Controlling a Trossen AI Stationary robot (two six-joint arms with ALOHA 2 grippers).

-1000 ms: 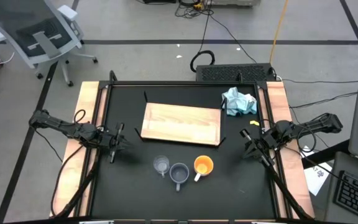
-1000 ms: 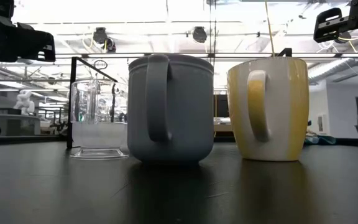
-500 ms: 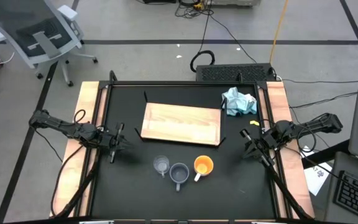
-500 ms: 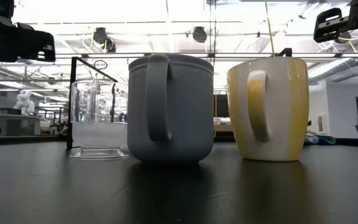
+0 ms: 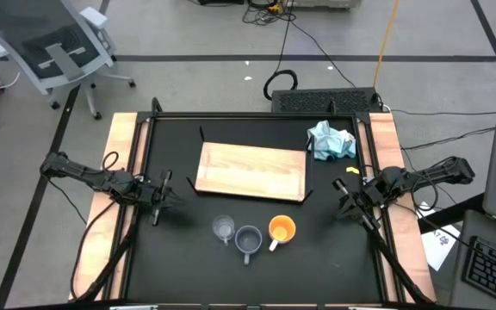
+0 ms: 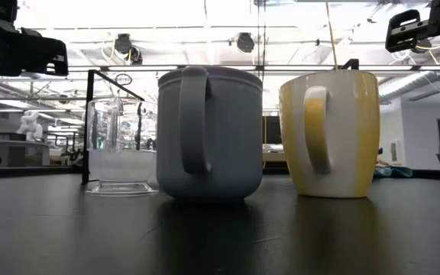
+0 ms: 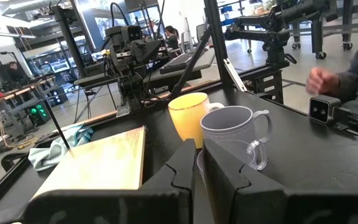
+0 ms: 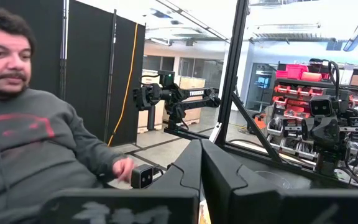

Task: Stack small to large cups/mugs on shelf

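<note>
Three cups stand upright in a row near the table's front edge: a clear glass cup [image 5: 223, 228], a blue-grey mug [image 5: 248, 240] and an orange mug [image 5: 282, 229] with a white handle. Behind them the light-wood shelf [image 5: 251, 170] lies flat on the black table. My left gripper [image 5: 164, 196] waits at the table's left side, shut bar a thin slit, touching nothing. My right gripper [image 5: 343, 200] waits at the right side, shut and touching nothing. In the left wrist view, the orange mug [image 7: 188, 115], the blue-grey mug [image 7: 232, 127] and the shelf [image 7: 98, 162] lie beyond my left gripper [image 7: 199, 165].
A crumpled light-blue cloth [image 5: 330, 140] lies at the table's far right corner. A small black camera [image 7: 323, 109] sits at the table's front edge. A person [image 8: 30, 124] sits beyond that edge, one hand [image 7: 322, 78] raised. Bare black table lies around the shelf and cups.
</note>
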